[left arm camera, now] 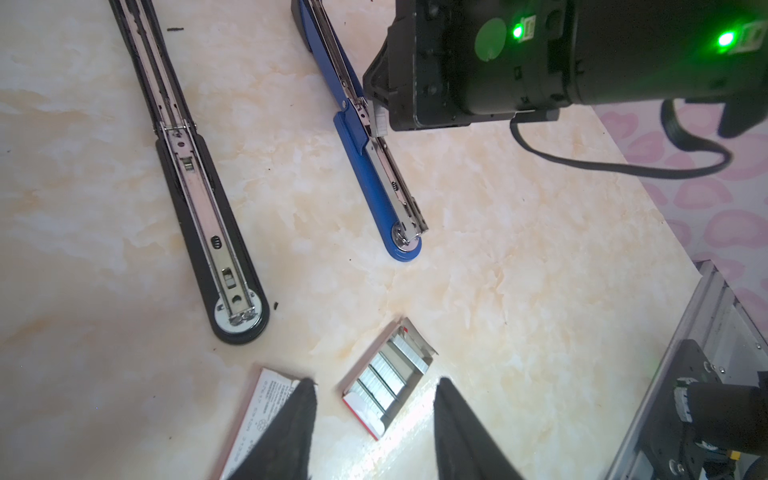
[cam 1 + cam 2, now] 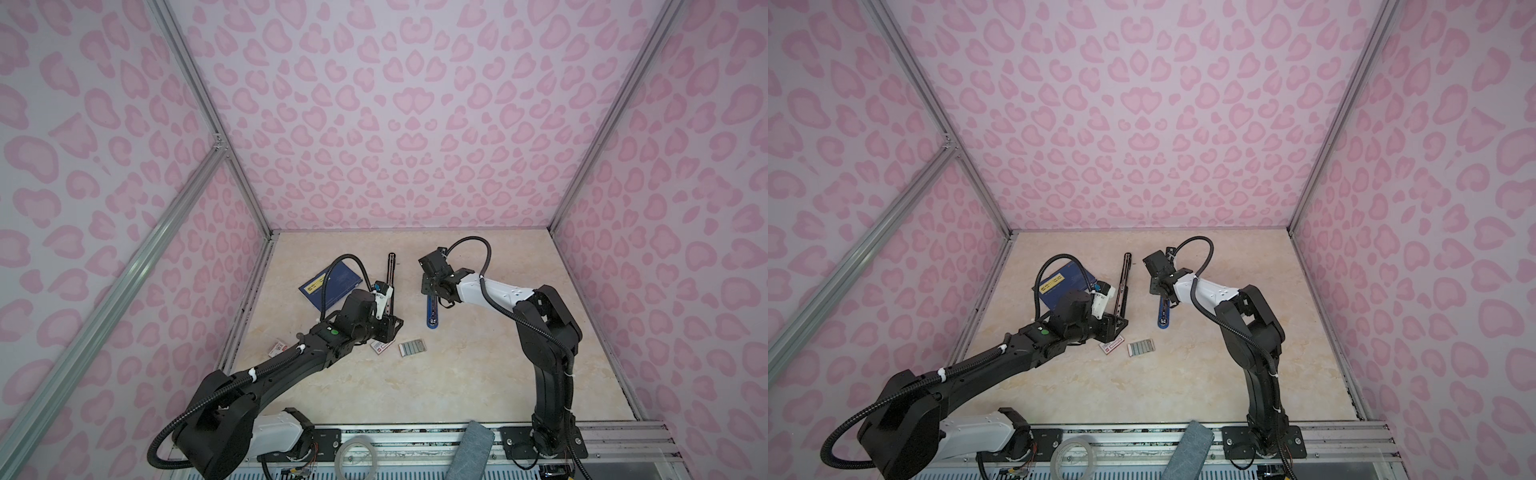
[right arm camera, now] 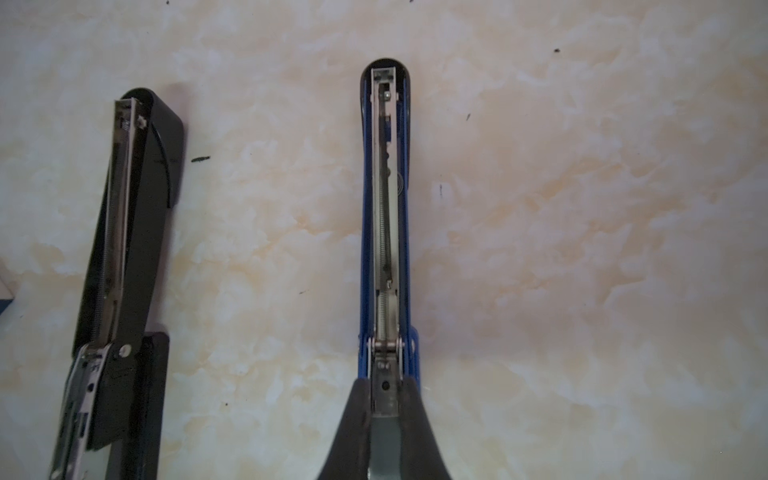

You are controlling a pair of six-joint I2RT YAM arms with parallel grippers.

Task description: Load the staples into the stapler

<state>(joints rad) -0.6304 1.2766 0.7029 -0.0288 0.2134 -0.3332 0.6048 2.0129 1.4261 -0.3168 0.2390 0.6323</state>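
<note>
The blue stapler [image 2: 432, 316] [image 3: 384, 208] lies folded open flat on the marble table, its metal channel facing up. My right gripper [image 3: 385, 395] [image 2: 436, 293] is over its hinge end, shut on a narrow grey strip of staples [image 1: 379, 122] that sits at the channel. More staples [image 1: 388, 384] [image 2: 412, 348] [image 2: 1140, 348] lie side by side in a small open tray. My left gripper [image 1: 376, 381] [image 2: 388, 332] hovers open above that tray with nothing between its fingers.
A black stapler [image 2: 390, 274] [image 1: 208, 216] lies open beside the blue one. A white red-labelled box [image 2: 382, 346] and a dark blue booklet [image 2: 330, 284] lie near the left arm. A tape roll [image 2: 356, 457] and grey cloth [image 2: 469, 453] rest on the front rail.
</note>
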